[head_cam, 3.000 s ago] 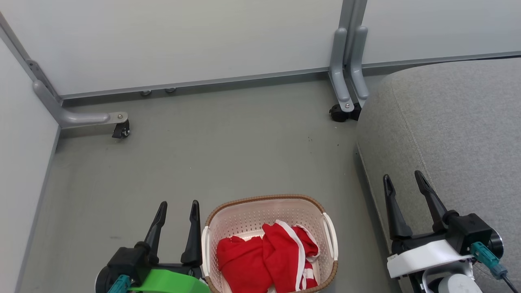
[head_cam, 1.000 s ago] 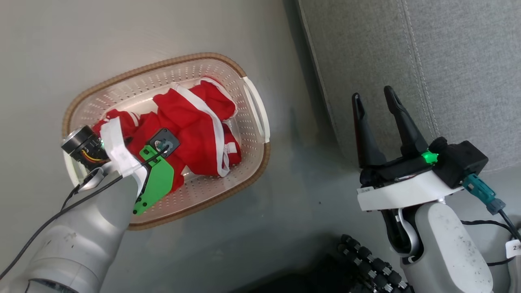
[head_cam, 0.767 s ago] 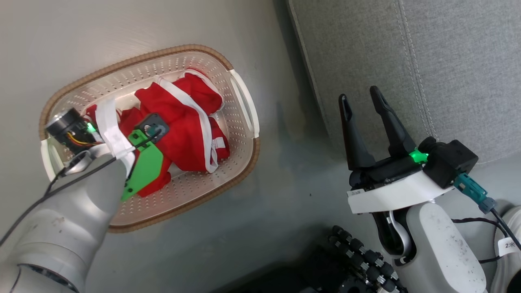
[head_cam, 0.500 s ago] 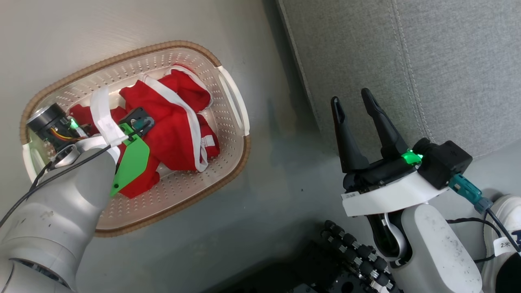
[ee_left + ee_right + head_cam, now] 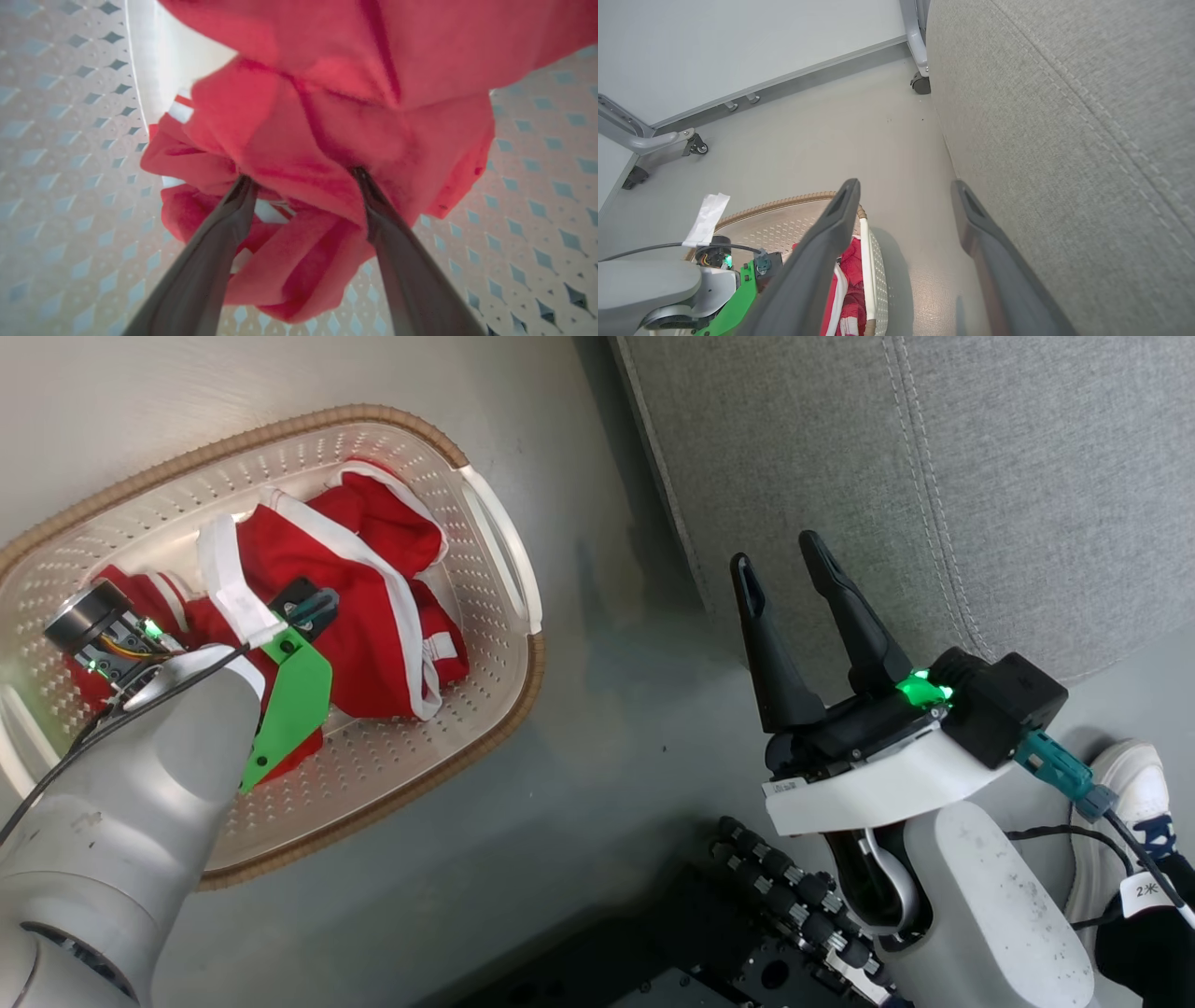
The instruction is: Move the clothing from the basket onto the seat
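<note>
**Item:** the clothing (image 5: 364, 607), two soft bright red fabric garments, one with white stripe trim and a white hem, bunched together.
**Location:** inside the basket (image 5: 280, 425), a cream-white perforated plastic laundry tub with a brown woven-look rim and side handles. It stands on the grey floor (image 5: 607, 784). No garment is on the seat yet.

**Destination:** the seat (image 5: 934, 476), a large grey woven-fabric sofa cushion with stitched seams. It lies near the basket, with a strip of floor between them.

**Left gripper** (image 5: 302, 176): jaws spread wide. Both dark fingertips (image 5: 238, 200) are sunk into the red folds, straddling a ridge of cloth that is not yet pinched.

**Right gripper** (image 5: 777, 553): jaws spread, holding nothing, raised near the seat's edge and apart from the basket.

**Also present:** a white shoe (image 5: 1120, 779) at the lower right of the head view.

**Change noted:**
- Three seconds ago the left gripper rested outside the basket, beside its wall. The arm has since come down into the basket.
- Over the last second the wrist has stayed over the pile with the jaws unchanged.
- The drift of the picture over that second is the camera's, not the basket's.
- The clothing keeps its lay.

**Meaning:** the reach looks complete. The first pick appears ready for closing, then a lift and a carry to the seat. The task is judged to be at an early stage.
</note>
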